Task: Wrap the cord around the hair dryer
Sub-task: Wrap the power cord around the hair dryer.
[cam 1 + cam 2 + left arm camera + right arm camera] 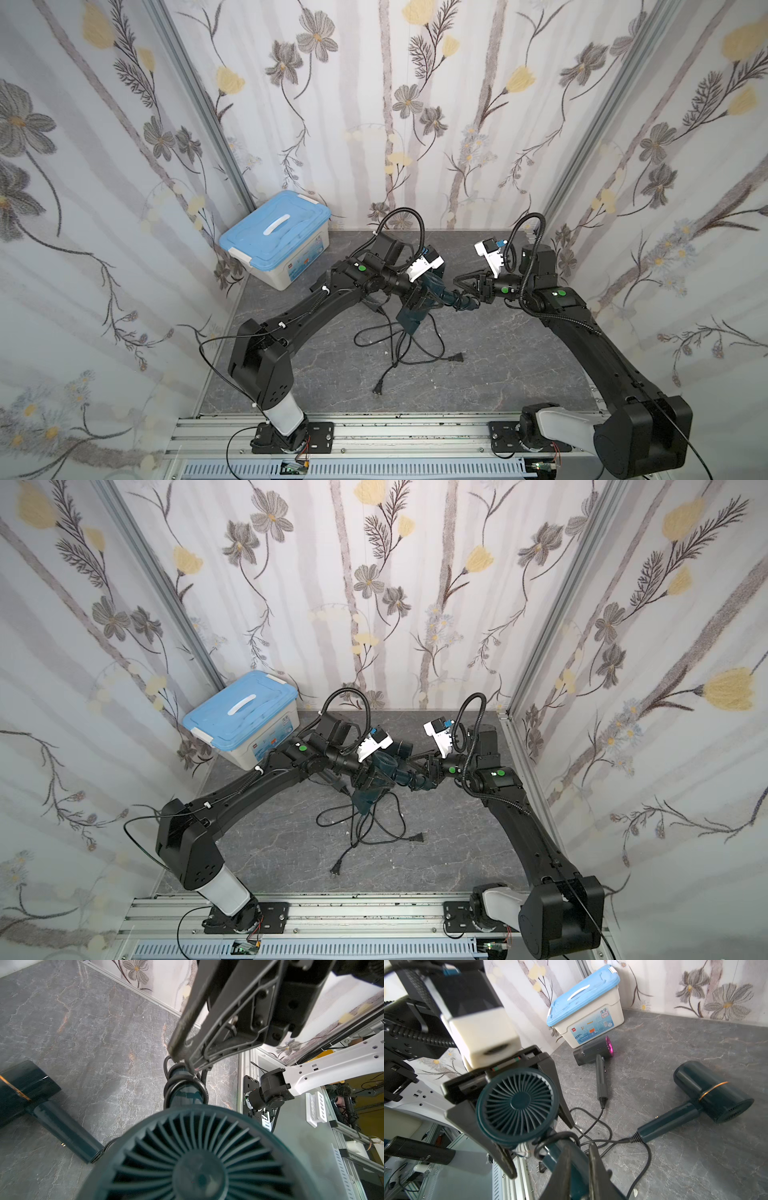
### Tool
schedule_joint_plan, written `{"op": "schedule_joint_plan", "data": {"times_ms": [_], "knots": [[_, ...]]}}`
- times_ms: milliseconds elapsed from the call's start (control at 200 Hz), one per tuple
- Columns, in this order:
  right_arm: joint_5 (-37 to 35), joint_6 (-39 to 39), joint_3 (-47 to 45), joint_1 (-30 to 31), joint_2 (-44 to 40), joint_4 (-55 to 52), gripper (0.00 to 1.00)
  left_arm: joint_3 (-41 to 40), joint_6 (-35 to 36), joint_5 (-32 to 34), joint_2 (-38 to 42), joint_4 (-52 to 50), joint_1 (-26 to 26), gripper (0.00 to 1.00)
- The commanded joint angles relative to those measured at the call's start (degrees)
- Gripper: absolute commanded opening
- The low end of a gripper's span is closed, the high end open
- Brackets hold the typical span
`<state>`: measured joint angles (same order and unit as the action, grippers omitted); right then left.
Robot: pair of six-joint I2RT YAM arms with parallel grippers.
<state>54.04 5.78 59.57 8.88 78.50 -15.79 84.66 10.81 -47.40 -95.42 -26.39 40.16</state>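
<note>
My left gripper [422,295] is shut on the barrel of a teal hair dryer [517,1105] and holds it above the table, one of its fingers [562,1105] on each side of the round grille [197,1157]. The dryer's handle [185,1095] sticks out toward the right arm. A black cord [182,1082] is coiled round it in a few turns. My right gripper [579,1148] sits on the handle at those coils, its jaws almost together and pinching the cord. In both top views the two grippers meet mid-table [409,764].
A second teal hair dryer [712,1093] and a dark grey one with a magenta end [593,1052] lie on the marble table [498,374]. Loose cords [399,345] tangle under the grippers, with plugs [457,356] [378,388] nearer the front. A blue-lidded box [274,237] stands back left.
</note>
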Motion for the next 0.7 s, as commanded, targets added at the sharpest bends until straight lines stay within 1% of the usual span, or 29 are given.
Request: {"op": "schedule_joint_plan", "data": {"times_ms": [0,170,360,535,555,694], "knots": [[1.0,1.3,1.7,-0.6,0.0,6.1,0.0,0.4,2.6,-2.0,-0.8,-1.6,1.5,0.0],[0.9,1.8,4.3,-1.8,3.5,6.9,0.0,0.1,3.3,-2.7,-1.1,-0.8,4.6,0.0],[2.6,1.4,6.1,-1.8,9.3,6.5,0.0,-0.4,1.8,-4.8,-0.8,1.6,5.3,0.0],[2.4,-0.3,2.8,-1.8,12.5,6.4,0.0,-0.7,-0.8,-6.8,-1.8,4.9,5.3,0.0],[2.3,-0.4,2.3,-1.8,14.3,6.5,0.0,-0.7,-0.9,-7.0,-1.9,5.2,5.3,0.0],[2.2,0.5,0.4,-1.8,16.5,9.0,0.0,0.7,0.0,-7.4,-3.3,3.8,6.4,0.0]]}}
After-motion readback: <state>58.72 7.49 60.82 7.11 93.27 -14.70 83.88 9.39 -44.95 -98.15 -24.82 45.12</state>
